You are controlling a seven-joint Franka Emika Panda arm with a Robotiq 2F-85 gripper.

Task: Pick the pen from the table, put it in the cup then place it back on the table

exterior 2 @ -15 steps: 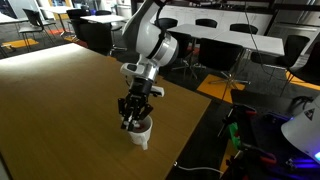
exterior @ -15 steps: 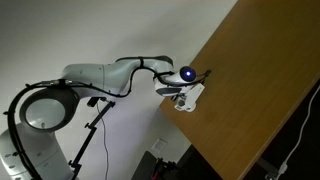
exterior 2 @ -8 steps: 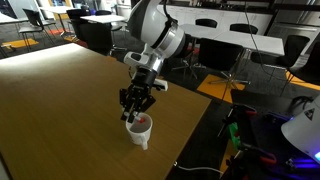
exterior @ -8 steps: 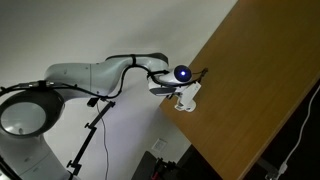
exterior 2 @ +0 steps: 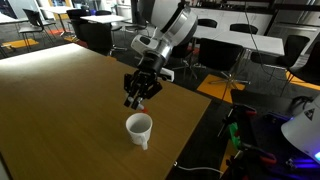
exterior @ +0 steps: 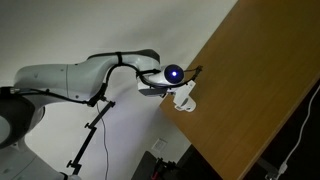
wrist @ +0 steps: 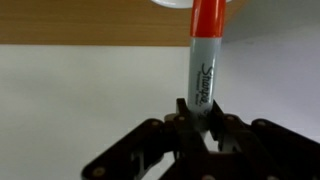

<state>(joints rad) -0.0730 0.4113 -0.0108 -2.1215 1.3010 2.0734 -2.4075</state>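
- Pen (wrist: pixel 205 55) — jaws of the gripper (wrist: pixel 200 113) are clamped on its grey labelled barrel, red end pointing away at the cup (wrist: pixel 190 3).
- In an exterior view the gripper (exterior 2: pixel 138 98) hangs above the cup (exterior 2: pixel 139 128), with the pen apparently clear of the rim.
- Pick is done; the pen is out of the cup and still held.
- Left for you — lay the pen on the table (exterior 2: pixel 60 95) beside the cup, then release.

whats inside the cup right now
Nothing shows inside the cup; its visible inner wall is bare, though the near wall hides the bottom. The pen is up in the shut pincer, above it.
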